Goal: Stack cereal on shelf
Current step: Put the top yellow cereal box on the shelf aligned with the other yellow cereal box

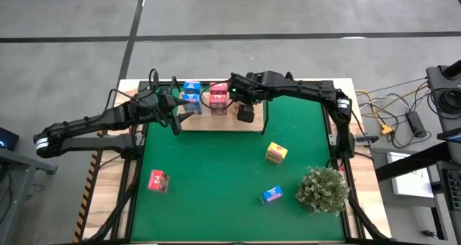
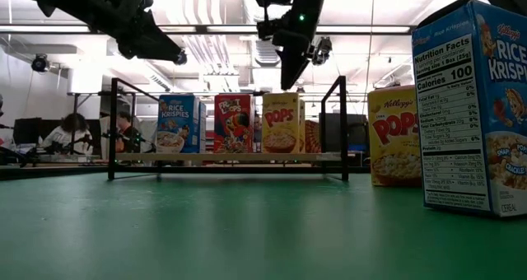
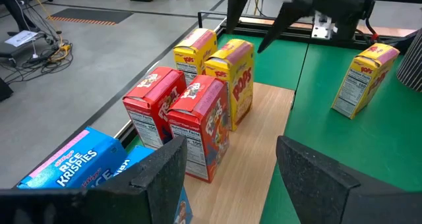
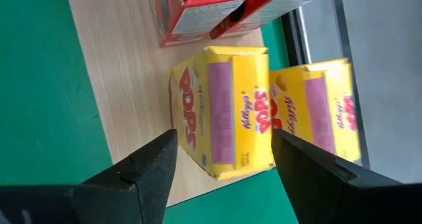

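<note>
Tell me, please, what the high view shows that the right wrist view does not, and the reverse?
Only the high view shows the plant, the loose pink-red carton, loose blue carton and loose yellow carton on the green mat, and the left gripper. Only the right wrist view shows the Pops lettering on two yellow cartons. Both show the wooden shelf and the open right gripper.

Left tool [image 1: 175, 109] open, right tool [image 4: 221, 159] open, both arms extended.

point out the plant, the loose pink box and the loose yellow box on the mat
plant [image 1: 323, 189], high view, middle of its bushy top
loose pink box [image 1: 158, 181], high view, its top face
loose yellow box [image 1: 276, 153], high view, its top face
</note>
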`<act>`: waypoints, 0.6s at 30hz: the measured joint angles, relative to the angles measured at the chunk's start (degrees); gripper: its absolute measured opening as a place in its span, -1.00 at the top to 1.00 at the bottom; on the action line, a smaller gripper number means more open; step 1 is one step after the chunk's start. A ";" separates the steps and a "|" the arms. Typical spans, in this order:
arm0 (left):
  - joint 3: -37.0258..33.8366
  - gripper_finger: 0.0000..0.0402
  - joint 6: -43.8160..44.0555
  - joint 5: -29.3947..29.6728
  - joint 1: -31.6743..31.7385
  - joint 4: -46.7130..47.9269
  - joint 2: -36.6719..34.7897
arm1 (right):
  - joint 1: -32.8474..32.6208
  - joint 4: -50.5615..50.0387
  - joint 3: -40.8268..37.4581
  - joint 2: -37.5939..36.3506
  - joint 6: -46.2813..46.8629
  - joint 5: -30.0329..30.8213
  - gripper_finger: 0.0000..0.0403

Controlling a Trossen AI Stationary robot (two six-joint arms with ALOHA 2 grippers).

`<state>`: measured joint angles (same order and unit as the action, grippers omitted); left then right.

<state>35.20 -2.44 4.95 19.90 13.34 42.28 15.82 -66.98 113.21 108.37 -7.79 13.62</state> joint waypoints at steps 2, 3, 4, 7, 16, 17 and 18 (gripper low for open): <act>0.00 -0.08 0.00 0.02 0.01 0.00 0.02 | -0.17 -0.12 0.11 -0.61 0.72 0.09 -0.15; 0.00 -0.08 0.00 0.02 0.00 0.02 0.02 | -0.28 -0.20 0.48 -0.69 1.02 0.08 -0.13; 0.00 -0.08 0.00 0.00 0.01 0.01 0.01 | -0.32 0.02 1.02 -0.69 1.38 0.05 -0.11; 0.00 -0.08 0.00 0.02 0.02 0.00 0.00 | -0.45 2.54 1.96 -0.77 1.69 0.01 -0.01; 0.00 -0.08 -0.02 0.00 0.02 0.20 0.01 | -0.40 13.86 0.49 -0.59 -2.23 -0.06 0.66; 0.00 -0.08 -0.07 0.00 0.01 0.21 0.01 | -0.40 15.14 0.10 -0.59 -2.64 -0.06 0.73; 0.00 -0.08 -0.21 0.00 0.01 0.23 0.02 | -0.40 16.08 -0.14 -0.59 -3.10 -0.08 0.81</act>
<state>35.20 -2.65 4.95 19.91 13.57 42.30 15.42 -50.90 113.07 107.79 -10.89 13.54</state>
